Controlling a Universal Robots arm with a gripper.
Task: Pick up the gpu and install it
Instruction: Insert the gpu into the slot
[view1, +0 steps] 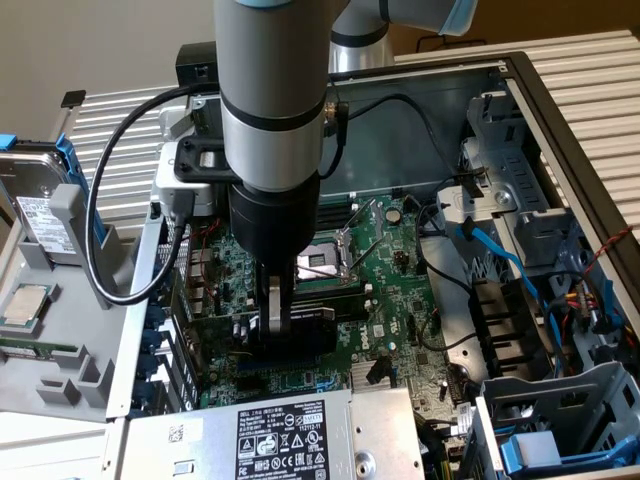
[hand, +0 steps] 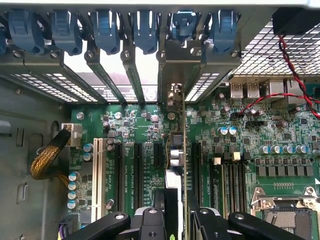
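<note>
My end effector (hand: 172, 220) was clamped on the gpu (hand: 176, 150), held edge-on between its fingers directly below the wrist. I judged pickup done and seating underway: the card stood upright over the motherboard (hand: 250, 145), its bracket at the rear slot openings (hand: 150, 75), not visibly fully seated.

A computer repair or robotics lab bench: an open PC case (view1: 560, 110) with its motherboard (view1: 390, 270) bared, a loose hard drive (view1: 40, 215), and a robot arm (view1: 275, 120) reaching in
</note>
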